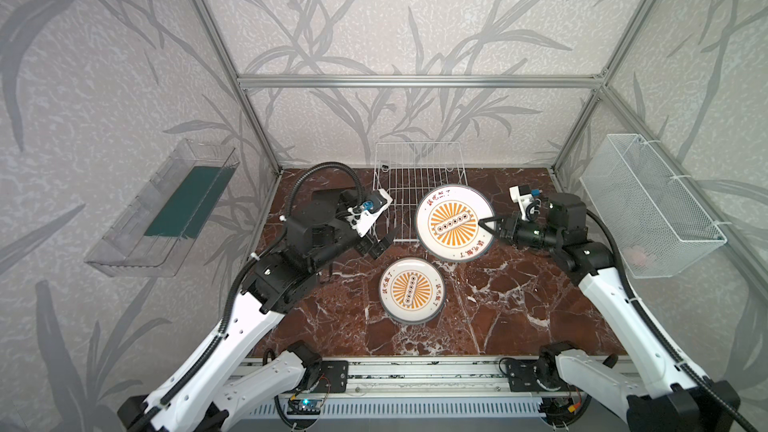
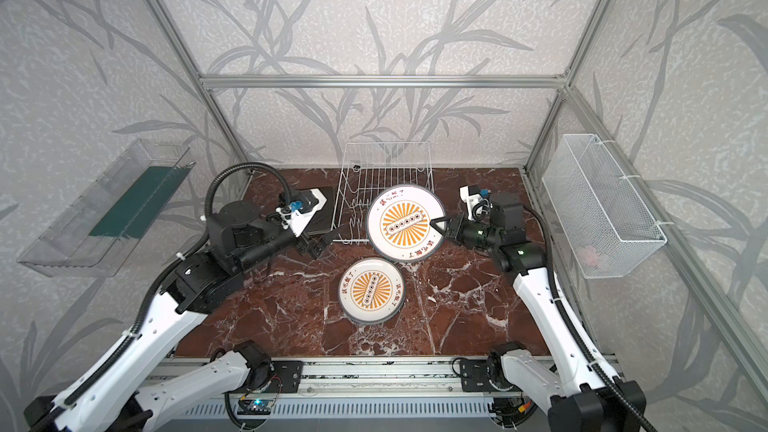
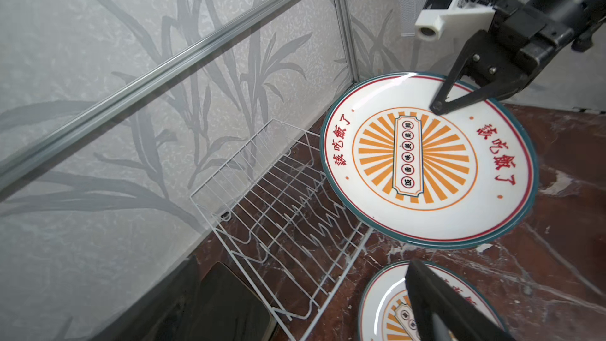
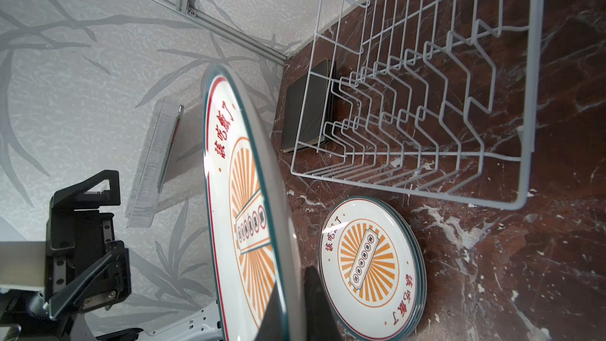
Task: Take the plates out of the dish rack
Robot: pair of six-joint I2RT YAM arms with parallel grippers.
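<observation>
Lab robot cell; aluminium frame, leaf-wallpapered panels, marble-look tabletop

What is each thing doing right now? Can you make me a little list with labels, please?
Dish rack: empty, at the back of the table
Right gripper: shut, pinching the rim of the held plate
Held plate: round, orange sunburst, up in the air in front of the rack
Round plate stack: flat on the table, face up, nearer the front
Black square plates: stacked on the table beside the rack
Left gripper: open, holding nothing
</observation>
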